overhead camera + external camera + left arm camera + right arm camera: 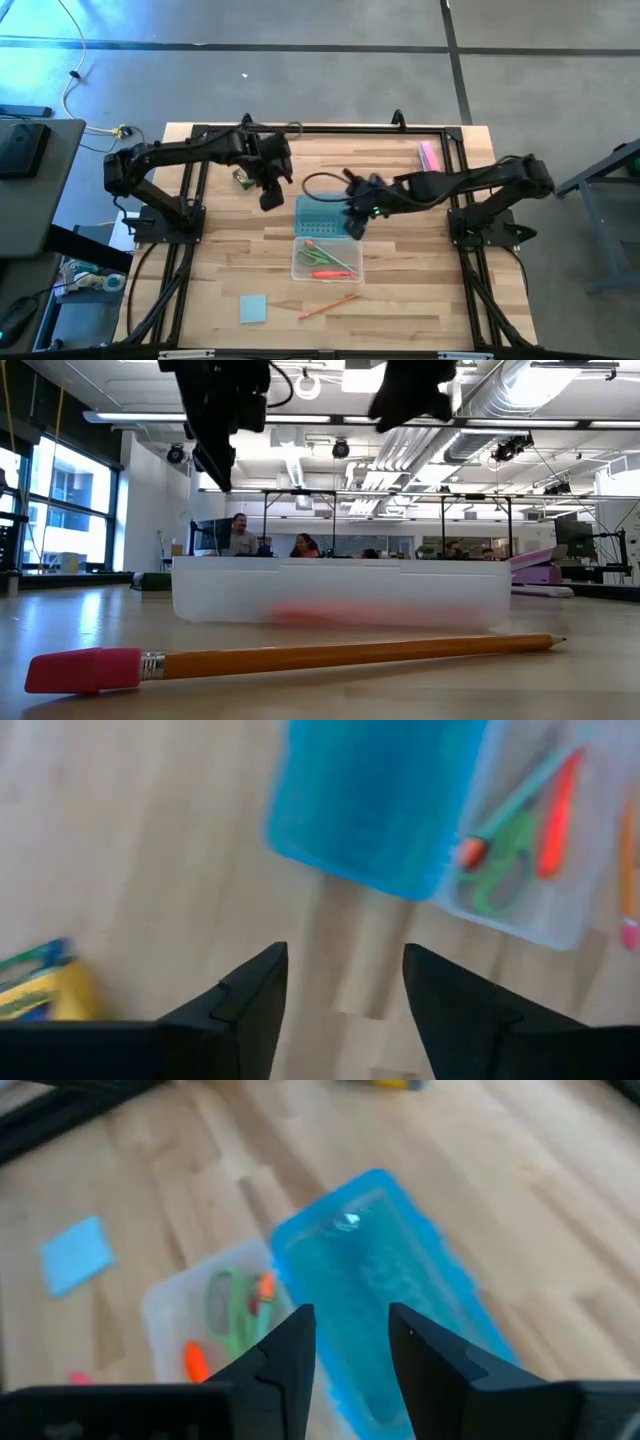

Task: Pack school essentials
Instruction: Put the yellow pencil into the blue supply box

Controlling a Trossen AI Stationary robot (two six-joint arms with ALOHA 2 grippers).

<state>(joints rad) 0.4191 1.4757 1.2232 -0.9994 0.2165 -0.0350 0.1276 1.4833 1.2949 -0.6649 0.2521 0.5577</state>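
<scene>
A teal lid [325, 213] lies flat on the table, just beyond the far edge of the clear case [326, 259]. Green-handled scissors [322, 255] and an orange pen [556, 812] lie in the case. A yellow-green crayon box [243, 178] sits at the far left. An orange pencil [330, 305] and a light-blue note pad [253, 308] lie near the front edge. My left gripper [345, 955] hangs open above bare wood left of the lid. My right gripper [350, 1315] hangs open above the lid's right end, clear of it.
A pink bar [430, 155] lies at the far right by the black frame rail. A dark cable loop [322, 182] on my right arm hangs above the lid. In the low view the pencil [300, 658] lies across the foreground before the case [340, 595]; people sit in the room beyond.
</scene>
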